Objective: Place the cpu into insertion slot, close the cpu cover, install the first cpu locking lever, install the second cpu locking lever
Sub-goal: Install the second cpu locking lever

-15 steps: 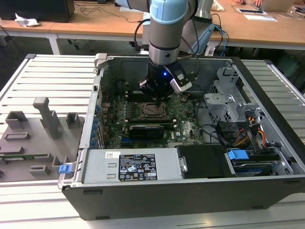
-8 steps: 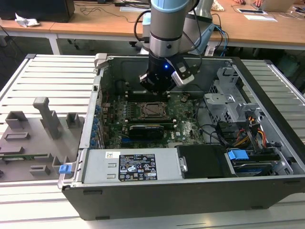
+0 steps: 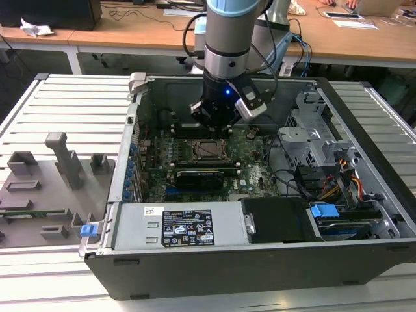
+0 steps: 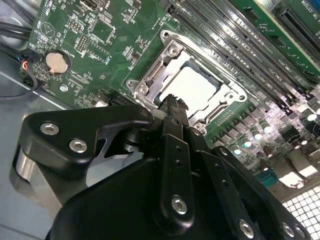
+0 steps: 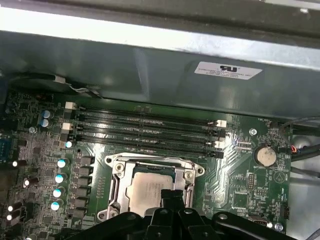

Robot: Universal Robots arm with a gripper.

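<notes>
Inside an open dark-grey metal computer case (image 3: 260,260), seen from the exterior view: black two-fingered gripper (image 3: 218,127) on a grey and light-blue arm, hanging low over the green circuit motherboard (image 3: 253,166), near its edge closest to the case's back wall.

Just beneath, the square black insertion slot (image 3: 209,151) with its metal rim, roughly mid-board. Lying flat within it, the small flat square silver-grey cpu (image 4: 192,87), seated and level as far as can be judged. Framing the chip in both wrist views, the thin square metal cpu cover (image 5: 117,172) with its central window, apparently down over the chip's borders.

Gripper (image 4: 172,102) narrow, fingers drawn together with nothing seen between them, tips poised at the socket's edge farthest from the long black memory slots (image 5: 145,127); touching or just above, impossible to tell. Locking levers not clearly made out.

Risks, as a judgement:
- Pressing down off-line, scraping the cover frame or the chip's metal top.
- Slipping sideways off a thin lever, striking small board parts beside the socket.
- Forcing a latch over a cover not fully flat, loading the chip unevenly and bending the socket's contacts.
- Snagging the frame on rising, lifting the cover open.
</notes>
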